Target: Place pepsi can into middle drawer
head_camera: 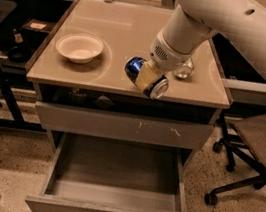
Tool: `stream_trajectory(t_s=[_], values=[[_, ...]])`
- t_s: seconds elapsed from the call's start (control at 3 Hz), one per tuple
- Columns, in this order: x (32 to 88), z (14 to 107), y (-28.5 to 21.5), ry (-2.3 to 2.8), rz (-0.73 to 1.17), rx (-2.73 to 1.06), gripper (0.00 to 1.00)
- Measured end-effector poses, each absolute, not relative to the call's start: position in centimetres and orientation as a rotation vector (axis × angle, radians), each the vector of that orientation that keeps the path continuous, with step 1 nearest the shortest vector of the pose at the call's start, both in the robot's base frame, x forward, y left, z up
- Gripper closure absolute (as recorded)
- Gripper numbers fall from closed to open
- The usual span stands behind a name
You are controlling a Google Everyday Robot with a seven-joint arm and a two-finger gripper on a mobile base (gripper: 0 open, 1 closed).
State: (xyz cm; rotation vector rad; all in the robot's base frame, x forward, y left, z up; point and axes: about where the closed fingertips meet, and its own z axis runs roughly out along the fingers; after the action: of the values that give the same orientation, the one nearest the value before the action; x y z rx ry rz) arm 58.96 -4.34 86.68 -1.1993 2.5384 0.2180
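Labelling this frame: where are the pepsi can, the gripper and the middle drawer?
pepsi can (134, 66), camera view, blue side.
gripper (147, 79), camera view, between fingertips, above front edge of table (120, 30).
middle drawer (117, 169), camera view, bare floor.

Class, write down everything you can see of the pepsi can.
The pepsi can is small and dark blue, with a silver metal end facing front-right. It lies tilted on its side, clamped in the tool, whose tan finger crosses its middle, at the front edge of the table. Whether it touches the tabletop cannot be told.
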Motion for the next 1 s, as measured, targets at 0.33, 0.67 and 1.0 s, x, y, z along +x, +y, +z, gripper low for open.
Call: stream_trajectory(t_s=[0.33,0.67,1.0], values=[[55.8,86.3,-5.3,2.583,0.192,-1.200,1.00],[51.5,83.8,-6.9,2.685,0.216,-1.140,1.00],[48.6,79.6,-8.4,2.792,0.253,-1.096,1.00]])
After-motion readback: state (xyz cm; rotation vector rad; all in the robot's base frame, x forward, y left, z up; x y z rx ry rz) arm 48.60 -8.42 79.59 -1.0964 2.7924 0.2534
